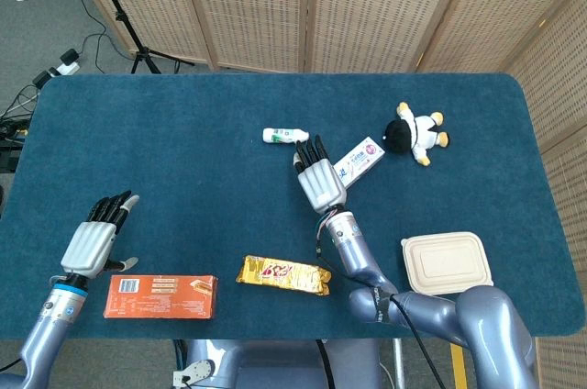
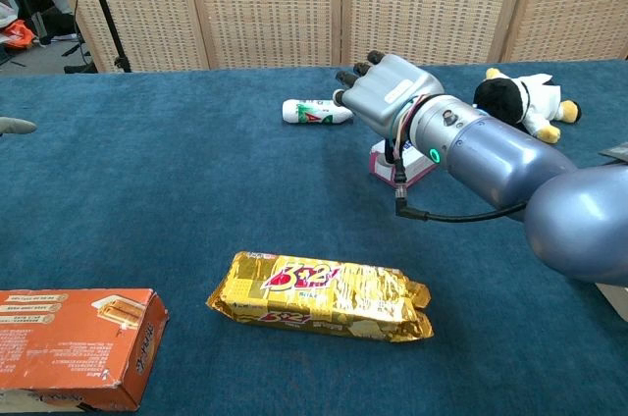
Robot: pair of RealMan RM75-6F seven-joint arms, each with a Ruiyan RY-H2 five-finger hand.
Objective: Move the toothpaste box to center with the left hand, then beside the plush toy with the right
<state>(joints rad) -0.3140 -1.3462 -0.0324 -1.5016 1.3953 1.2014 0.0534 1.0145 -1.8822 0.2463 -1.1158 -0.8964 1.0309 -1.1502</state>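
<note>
Lying flat, the white rectangular toothpaste box (image 1: 359,160) runs diagonally, far end toward the black-and-white plush toy (image 1: 415,132); your right hand (image 1: 320,176) sits beside it, fingers extended, holding nothing.

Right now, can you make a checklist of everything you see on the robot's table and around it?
Surface: blue table.
Job's things: toothpaste box lies just left of the plush toy, apart from it.
Clutter: small bottle, yellow snack pack, orange box, lunch box.
Hands: right hand open beside the toothpaste box; left hand open near the orange box.
Cables: black wire along the right wrist; cords on floor.
Surroundings: wicker screens, tripod.
</note>
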